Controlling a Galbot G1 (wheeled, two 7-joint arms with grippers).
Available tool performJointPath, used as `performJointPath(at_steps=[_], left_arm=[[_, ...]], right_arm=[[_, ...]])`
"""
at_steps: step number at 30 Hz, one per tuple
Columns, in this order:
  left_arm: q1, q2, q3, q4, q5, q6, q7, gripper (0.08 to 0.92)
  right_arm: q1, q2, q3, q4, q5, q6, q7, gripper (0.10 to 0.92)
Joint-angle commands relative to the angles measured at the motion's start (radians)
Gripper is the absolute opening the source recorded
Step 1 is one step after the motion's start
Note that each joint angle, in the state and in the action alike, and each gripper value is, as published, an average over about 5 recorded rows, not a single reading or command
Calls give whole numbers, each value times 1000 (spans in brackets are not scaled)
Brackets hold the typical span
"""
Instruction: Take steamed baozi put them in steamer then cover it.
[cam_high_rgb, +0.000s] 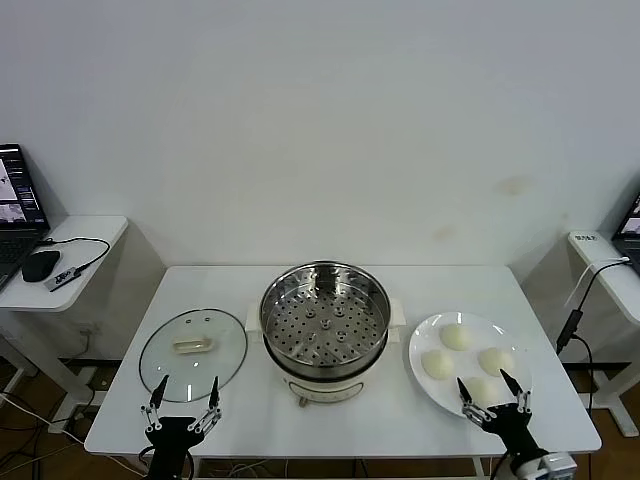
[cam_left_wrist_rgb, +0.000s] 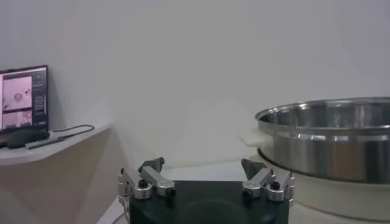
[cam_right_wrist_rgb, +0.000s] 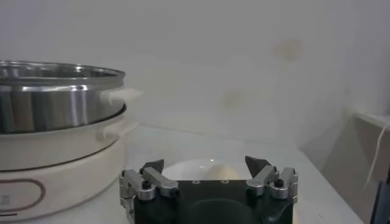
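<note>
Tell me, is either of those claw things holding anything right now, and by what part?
Nothing is held. The left gripper hangs open beside the glass lid; the right gripper hangs open at the plate's near edge, jaws empty.

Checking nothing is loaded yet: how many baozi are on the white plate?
4, all on the plate right of the steamer: far baozi, left baozi, right baozi, near baozi partly behind the right claw. None visible in the steamer.

— How is the left tool (cam_high_rgb: 182, 397) seen?
— Low at the near edge, fingers spread wide and pointed upward — nothing is held.
— And the right tool (cam_high_rgb: 494, 392)?
— The same pose is shown on the right side: fingers parted, nothing gripped.
</note>
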Motion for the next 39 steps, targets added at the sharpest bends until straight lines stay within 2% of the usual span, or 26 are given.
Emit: performJointPath(at_steps=[1,12,23,32,39], left_arm=[[0,6,1,3,1,20,3,823],[-2,5,1,9,15,21,5,823],[12,2,-6,2,26,21,8,823],[15,-1,-4,-1,39,21,12,823],[6,7,-3,-4,45,26,14,823]], right_arm=[[32,-136,41,-7,-160,-97,-68,823],[188,-528,59,-170,-394,-145,-263,823],[527,-871,-265,-299,-474,-161,-537,823],[824,-1003,-573,-397,-471,-125,-723,823],[1139,-970,-927,-505,-448,-106,-769,823]])
